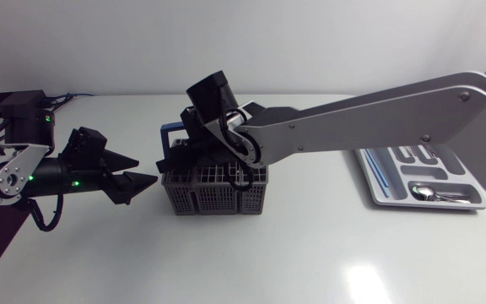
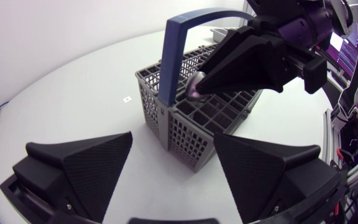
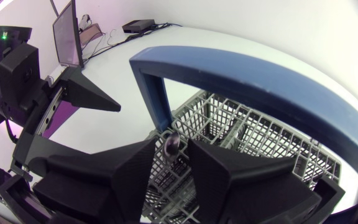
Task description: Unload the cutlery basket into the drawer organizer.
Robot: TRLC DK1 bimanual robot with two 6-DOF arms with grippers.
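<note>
Grey plastic mesh forms the cutlery basket [image 1: 213, 192], which stands upright near the middle of the white counter [image 1: 310, 253]. Its long side runs from the left arm's side towards the right arm's, and its blue handle [image 2: 174, 56] arches overhead. The right tool [image 1: 241, 175] dips into the basket beside the handle post and is clamped on a metal piece of cutlery [image 3: 170, 147]. That piece stands roughly upright with its rounded end up and its lower part hidden. The left tool [image 2: 173, 137] hovers just beside the basket's end, fingers spread wide and holding nothing. The drawer organizer [image 1: 378, 181] lies well apart near the counter's right edge, with a spoon [image 1: 429, 193] in it. Bare counter lies between the organizer and the basket.
</note>
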